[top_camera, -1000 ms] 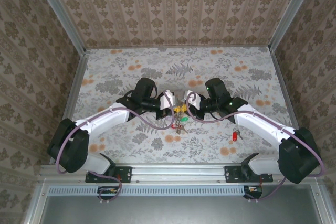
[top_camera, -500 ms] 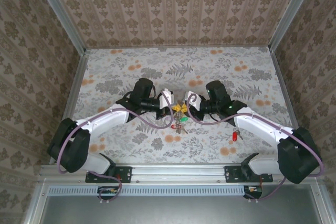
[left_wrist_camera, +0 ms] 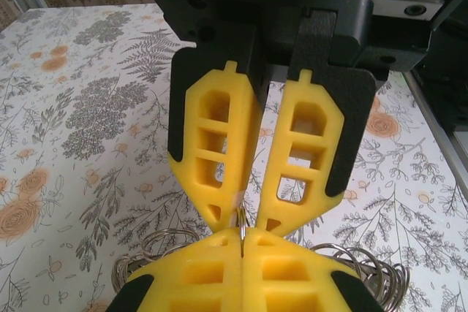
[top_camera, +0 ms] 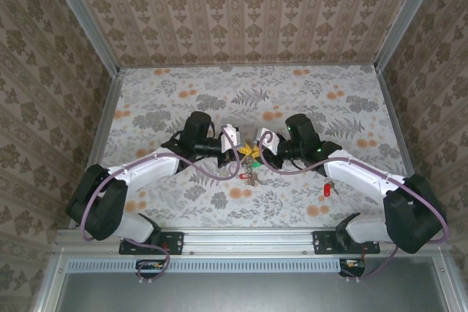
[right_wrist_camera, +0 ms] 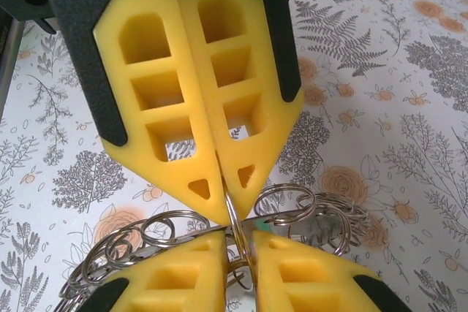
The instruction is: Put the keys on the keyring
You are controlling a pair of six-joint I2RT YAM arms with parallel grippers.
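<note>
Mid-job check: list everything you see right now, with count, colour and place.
keyring: one, silvery, over the middle of the table
keys: a few, red and green heads, bunched by the keyring
red key: one, red head, on the table beside the right arm
table: one, floral cover, under everything
walls: three, brown patterned, around the table
arms: two, white and black, left arm and right arm reaching from near edge
left tool: one, yellow, shut on the keyring
right tool: one, yellow, slightly open at the keyring

The keyring (right_wrist_camera: 289, 206) is cut off at the bottom edge, partly hidden behind the right pincer (right_wrist_camera: 239, 240).
</note>
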